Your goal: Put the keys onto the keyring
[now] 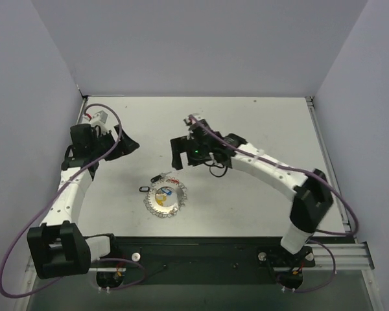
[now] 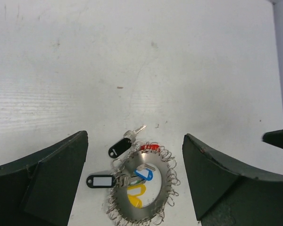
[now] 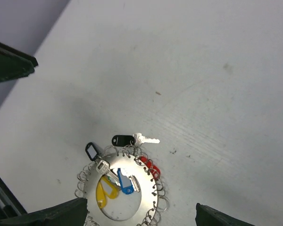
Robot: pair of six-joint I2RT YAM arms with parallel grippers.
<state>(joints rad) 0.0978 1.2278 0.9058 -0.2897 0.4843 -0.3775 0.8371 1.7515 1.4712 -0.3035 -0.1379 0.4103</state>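
Observation:
The keyring point(image 1: 165, 199) is a flat silvery toothed disc with small wire loops round its rim, lying on the white table. It also shows in the left wrist view point(image 2: 153, 202) and the right wrist view point(image 3: 146, 188). Blue point(image 2: 145, 174) and yellow point(image 2: 136, 194) key tags lie in its centre hole, and a red tag point(image 2: 150, 147) lies at its rim. A silver key with a black tag point(image 2: 121, 147) and a black tag with a white label point(image 2: 101, 181) lie at its edge. My left gripper point(image 1: 126, 144) point(image 2: 136, 137) and right gripper point(image 1: 179, 154) point(image 3: 141, 203) are open and empty, above the table.
Grey walls enclose the table on three sides. The right gripper's tip point(image 2: 279, 139) shows at the right edge of the left wrist view, and the left gripper's finger point(image 3: 9, 62) shows at the top left of the right wrist view.

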